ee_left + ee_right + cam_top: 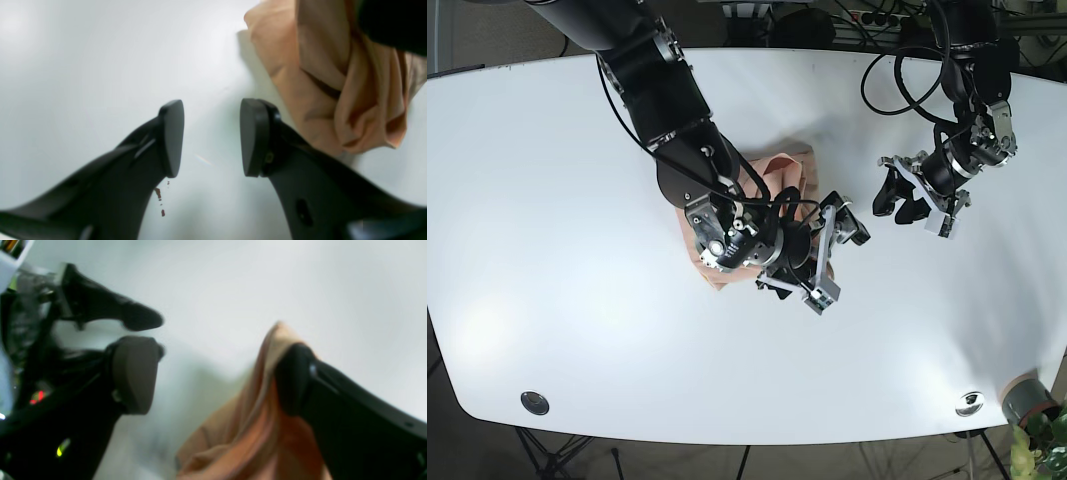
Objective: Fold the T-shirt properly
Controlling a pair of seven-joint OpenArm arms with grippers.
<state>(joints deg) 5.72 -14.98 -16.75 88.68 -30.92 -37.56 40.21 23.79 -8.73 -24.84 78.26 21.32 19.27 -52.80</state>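
While T-shirt [777,175] lies bunched | right claw [827,255] agape | table [547,200] bare leftward

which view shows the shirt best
The left wrist view: the peach shirt is sharp there, bunched in folds beside the open left gripper. The right wrist view shows it close but blurred, draped around one finger of the open right gripper. In the base view the right arm hides most of it.

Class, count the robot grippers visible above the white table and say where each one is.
2. The right gripper hangs mid-table over the T-shirt; the left gripper hangs over bare table toward the far edge, jaws open. None appears hidden.
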